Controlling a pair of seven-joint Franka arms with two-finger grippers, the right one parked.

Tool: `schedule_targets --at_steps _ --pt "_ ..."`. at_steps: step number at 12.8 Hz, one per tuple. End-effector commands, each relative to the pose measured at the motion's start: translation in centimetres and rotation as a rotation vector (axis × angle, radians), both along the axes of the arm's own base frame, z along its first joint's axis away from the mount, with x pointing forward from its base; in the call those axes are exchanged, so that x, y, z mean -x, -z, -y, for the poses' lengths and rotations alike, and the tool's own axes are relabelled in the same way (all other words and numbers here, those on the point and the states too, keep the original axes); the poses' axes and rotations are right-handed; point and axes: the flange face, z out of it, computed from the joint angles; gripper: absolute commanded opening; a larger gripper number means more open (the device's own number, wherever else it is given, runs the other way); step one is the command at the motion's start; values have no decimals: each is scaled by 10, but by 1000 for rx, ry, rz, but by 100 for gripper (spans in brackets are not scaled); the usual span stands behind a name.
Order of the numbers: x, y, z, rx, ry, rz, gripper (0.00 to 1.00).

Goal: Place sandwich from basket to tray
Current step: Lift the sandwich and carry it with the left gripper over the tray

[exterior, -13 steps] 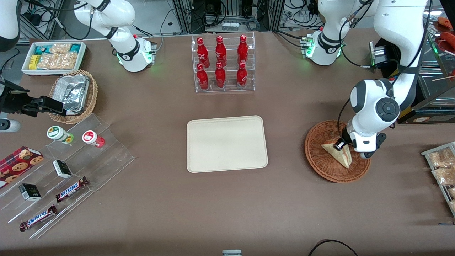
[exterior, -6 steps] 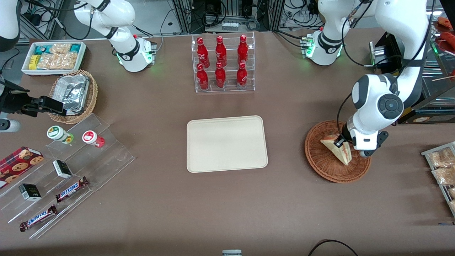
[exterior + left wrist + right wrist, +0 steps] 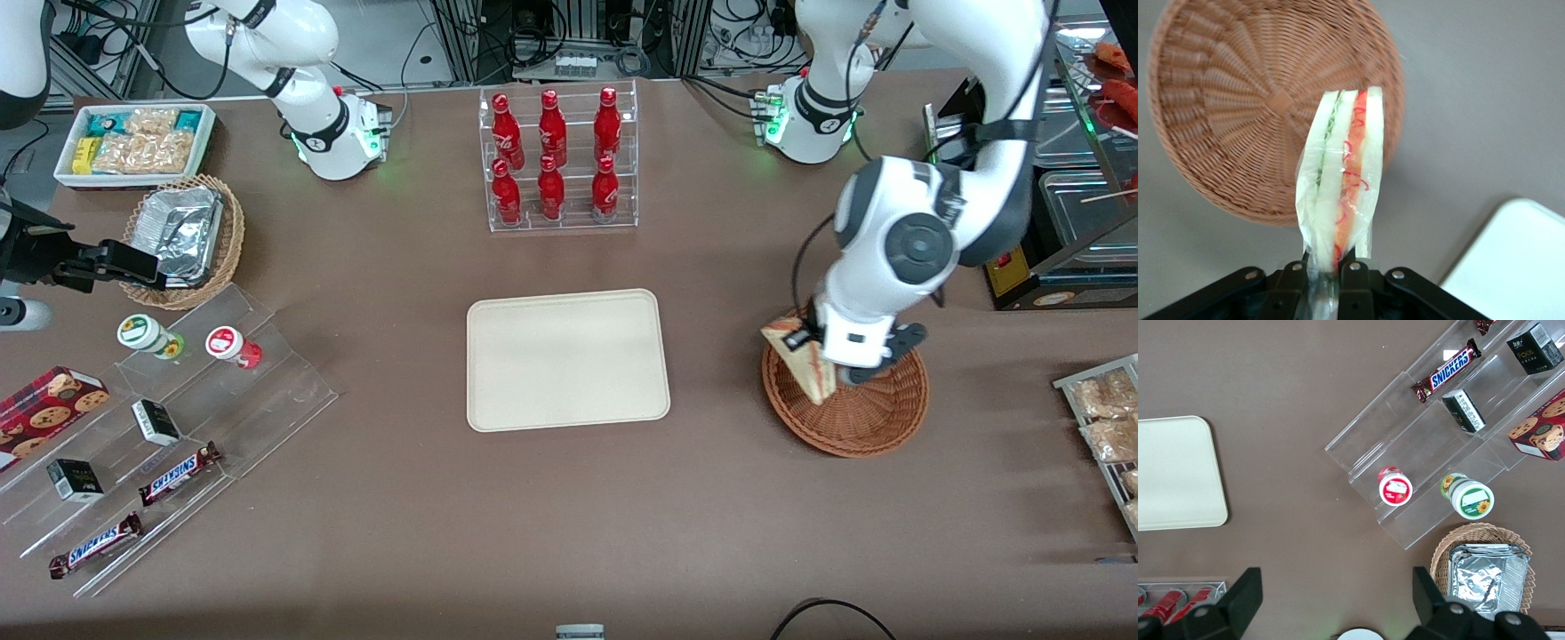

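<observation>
Over basket [image 3: 853, 418] rim, sandwich [image 3: 1341, 197] pinched btwn gripper [image 3: 1323, 268] jaws

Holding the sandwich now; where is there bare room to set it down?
The end effector holds the sandwich above the basket rim. The whole tray is bare. Open tabletop borders it nearer the front camera. The bottle rack and acrylic snack steps are crowded.

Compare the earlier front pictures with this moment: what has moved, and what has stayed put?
The gripper, shut on the sandwich, has lifted it off the floor of the basket and carried it toward the tray; it now hangs over the basket's rim nearest the tray. The grip was already made a second ago. Basket, tray and the bottle rack have not moved.
</observation>
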Motion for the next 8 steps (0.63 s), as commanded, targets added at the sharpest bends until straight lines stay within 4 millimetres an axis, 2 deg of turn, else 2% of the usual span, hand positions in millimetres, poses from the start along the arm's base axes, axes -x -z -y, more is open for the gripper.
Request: schedule_targets --at_steps 1,2,4,6,8 --pt "11 1 42 -26 91 -7 0" --pt "16 4 61 -46 140 -2 0" --pt "30 15 117 -76 248 -1 0" --pt "27 11 158 -88 295 -22 0" --pt "26 16 195 -104 331 -48 0"
